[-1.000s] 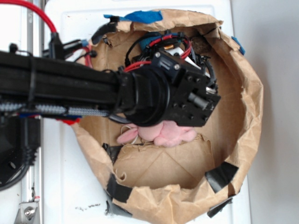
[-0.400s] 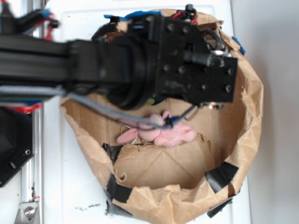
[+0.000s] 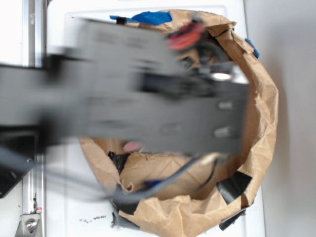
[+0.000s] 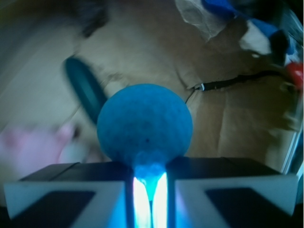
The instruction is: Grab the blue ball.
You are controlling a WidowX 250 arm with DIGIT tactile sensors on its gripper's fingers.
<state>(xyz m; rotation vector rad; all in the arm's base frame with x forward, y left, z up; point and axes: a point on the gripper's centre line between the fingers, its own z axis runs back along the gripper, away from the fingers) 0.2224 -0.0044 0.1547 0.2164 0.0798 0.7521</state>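
Observation:
In the wrist view the blue ball (image 4: pixel 145 123) fills the centre, a textured teal-blue sphere. Its lower part is pinched between the two fingers of my gripper (image 4: pixel 149 173), which is shut on it. The ball hangs above the brown paper floor of the bag (image 4: pixel 228 123). In the exterior view my arm (image 3: pixel 148 103) is a large grey blur across the bag, and it hides the ball and the fingers.
A dark green oblong toy (image 4: pixel 85 88) lies on the paper behind the ball, left. The pink plush bunny (image 4: pixel 33 142) is at the lower left, and a bit of it (image 3: pixel 132 146) shows under the arm. The crumpled bag wall (image 3: pixel 261 113) rings the area, patched with blue tape (image 3: pixel 150 18) and black tape (image 3: pixel 233 185).
The arm has come up toward the exterior camera, growing larger and motion-blurred. It now covers nearly all of the bunny, which showed plainly before.

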